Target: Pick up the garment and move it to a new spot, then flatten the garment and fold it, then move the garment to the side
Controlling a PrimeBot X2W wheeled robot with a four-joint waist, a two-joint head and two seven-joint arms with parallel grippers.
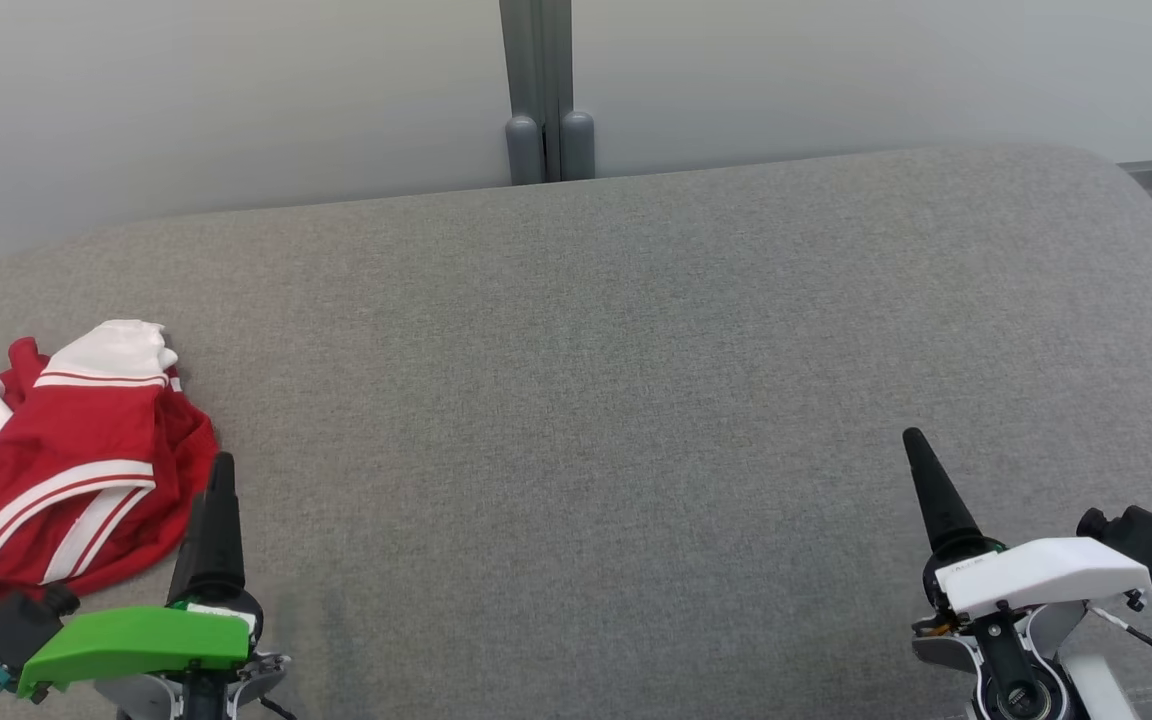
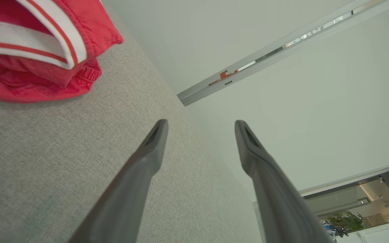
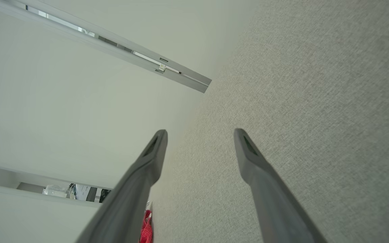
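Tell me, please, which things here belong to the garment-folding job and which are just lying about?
For the job: red and white garment, crumpled; grey fabric surface; left gripper, open; right gripper, open.
Lying about: grey post behind the surface; pale wall panels.

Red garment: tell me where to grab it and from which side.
Take the thick, doubled red hem of the garment nearest the left gripper, sliding in low from the middle of the cushion toward the robot's left. The layers stack there and bulge above the surface, so the open jaws can probably straddle them.
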